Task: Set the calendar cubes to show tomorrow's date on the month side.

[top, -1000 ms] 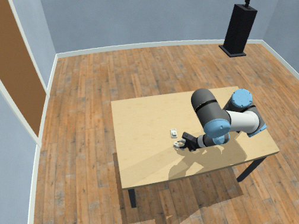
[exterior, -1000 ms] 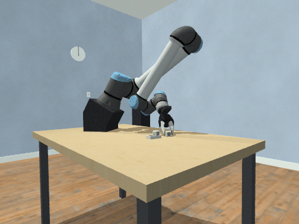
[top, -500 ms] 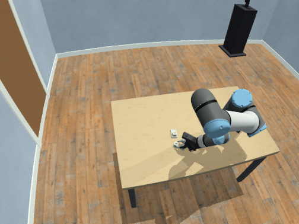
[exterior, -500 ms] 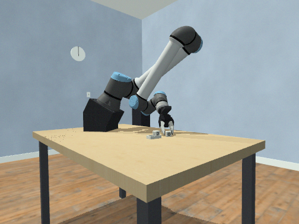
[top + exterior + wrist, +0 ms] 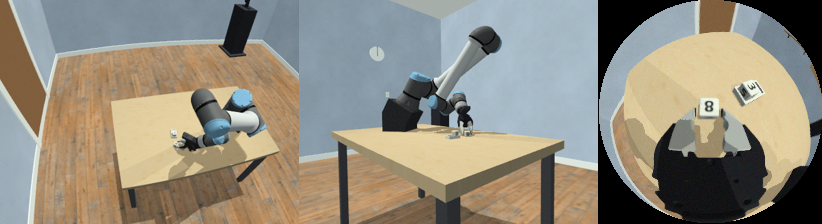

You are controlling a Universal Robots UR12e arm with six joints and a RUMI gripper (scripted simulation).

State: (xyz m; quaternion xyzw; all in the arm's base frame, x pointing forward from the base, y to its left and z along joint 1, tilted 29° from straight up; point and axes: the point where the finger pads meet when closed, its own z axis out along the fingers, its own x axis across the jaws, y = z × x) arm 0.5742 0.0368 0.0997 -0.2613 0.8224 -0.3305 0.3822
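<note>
A white cube (image 5: 175,144) (image 5: 467,134) (image 5: 709,106) sits on the table outside the tray. It shows an 8 on top in the wrist view and a 0 on a side in the exterior view. My gripper (image 5: 466,133) (image 5: 708,108) is open and low, its fingertips on either side of this cube, with narrow gaps visible in the wrist view. The small white tray (image 5: 451,137) (image 5: 742,102) stands beside it, holding the other cube (image 5: 174,133) (image 5: 455,133) (image 5: 751,87) at one end. That cube shows a 2 in the exterior view, and a 3 and a 5 in the wrist view. The month's name is not readable.
The wooden table (image 5: 142,118) (image 5: 417,154) carries the arm. The tray is a short way from the gripper, on the right in the wrist view. The arm's shadow falls across the table around the gripper. The table's edges are well away from the cubes.
</note>
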